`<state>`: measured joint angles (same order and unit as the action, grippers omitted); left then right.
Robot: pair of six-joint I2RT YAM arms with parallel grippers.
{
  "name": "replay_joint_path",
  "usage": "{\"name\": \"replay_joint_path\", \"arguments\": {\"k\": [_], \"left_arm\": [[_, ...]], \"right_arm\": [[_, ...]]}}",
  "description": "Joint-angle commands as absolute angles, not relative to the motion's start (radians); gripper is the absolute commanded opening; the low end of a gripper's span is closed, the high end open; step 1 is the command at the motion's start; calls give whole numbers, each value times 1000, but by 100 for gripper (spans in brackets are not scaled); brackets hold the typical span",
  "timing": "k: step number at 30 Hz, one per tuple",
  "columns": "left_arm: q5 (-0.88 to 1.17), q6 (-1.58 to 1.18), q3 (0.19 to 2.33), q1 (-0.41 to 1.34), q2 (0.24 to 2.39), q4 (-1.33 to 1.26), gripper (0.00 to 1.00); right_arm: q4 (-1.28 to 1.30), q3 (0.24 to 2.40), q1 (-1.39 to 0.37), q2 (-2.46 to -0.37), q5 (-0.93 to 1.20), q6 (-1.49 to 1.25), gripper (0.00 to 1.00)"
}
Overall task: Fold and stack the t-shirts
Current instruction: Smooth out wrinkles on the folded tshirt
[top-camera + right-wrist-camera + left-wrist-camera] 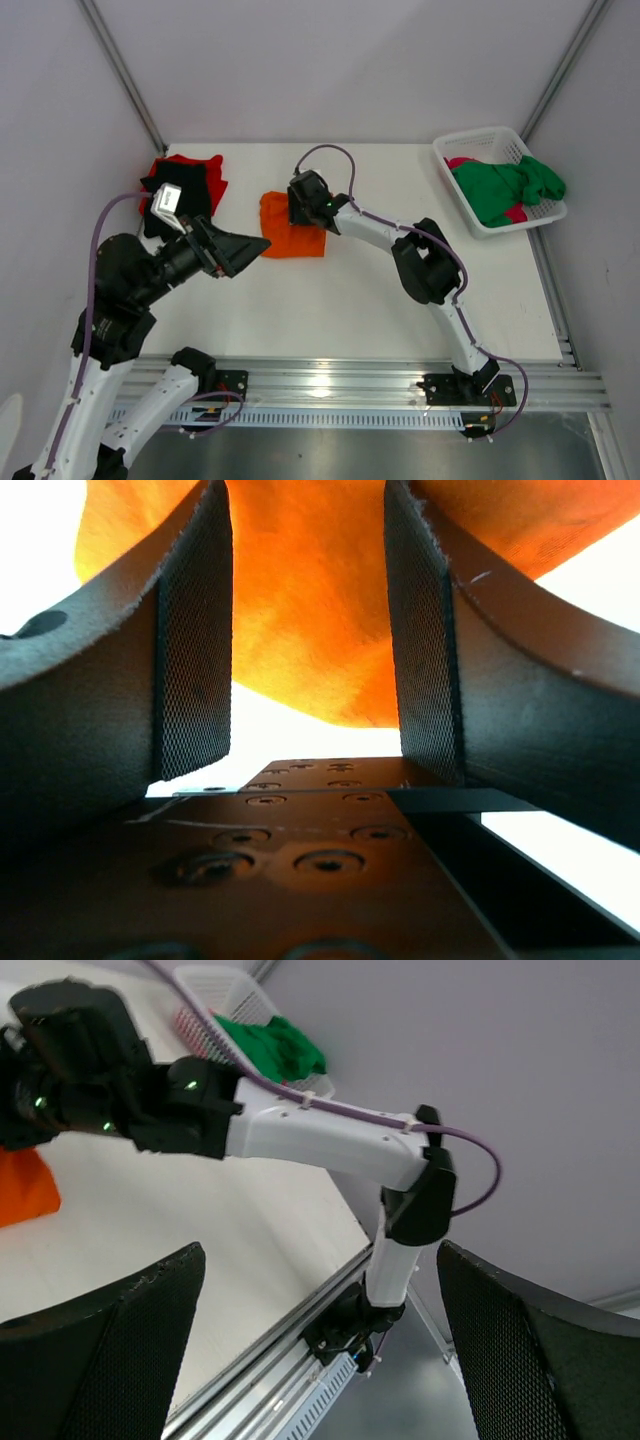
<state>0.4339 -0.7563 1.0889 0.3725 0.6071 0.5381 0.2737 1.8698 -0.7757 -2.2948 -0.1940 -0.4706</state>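
Observation:
An orange t-shirt (290, 242) (20, 1185) (300, 650) lies folded small in the middle of the table. My right gripper (301, 205) (308, 580) is down at its far right corner. The jaws stand apart, and the orange cloth shows between and beyond the fingers. My left gripper (255, 245) (320, 1260) hangs wide open and empty above the table, just left of the orange shirt. At the back left, a red t-shirt (197, 166) and a black t-shirt (196, 192) lie together. A green t-shirt (510, 185) (275, 1045) and a pink one (516, 213) lie in the basket.
The white lattice basket (470, 145) (215, 985) stands at the back right corner. The right arm (430, 265) (320, 1140) stretches across the table's middle. A metal rail (330, 385) runs along the near edge. Grey walls close in the sides.

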Motion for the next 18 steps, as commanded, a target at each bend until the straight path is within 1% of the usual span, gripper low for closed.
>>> {"name": "replay_joint_path", "arguments": {"k": [1, 5, 9, 18], "left_arm": [[514, -781, 1095, 367, 543, 381, 99], [500, -785, 1091, 367, 506, 388, 100], [479, -804, 1080, 367, 482, 410, 100], [476, -834, 1052, 367, 457, 425, 99]], "right_arm": [[288, 1855, -776, -2295, -150, -497, 53], [316, 1865, -782, -2322, -121, -517, 54], [466, 1971, -784, -2393, -104, -535, 54], [480, 1937, -782, -2399, -87, -540, 54]]}}
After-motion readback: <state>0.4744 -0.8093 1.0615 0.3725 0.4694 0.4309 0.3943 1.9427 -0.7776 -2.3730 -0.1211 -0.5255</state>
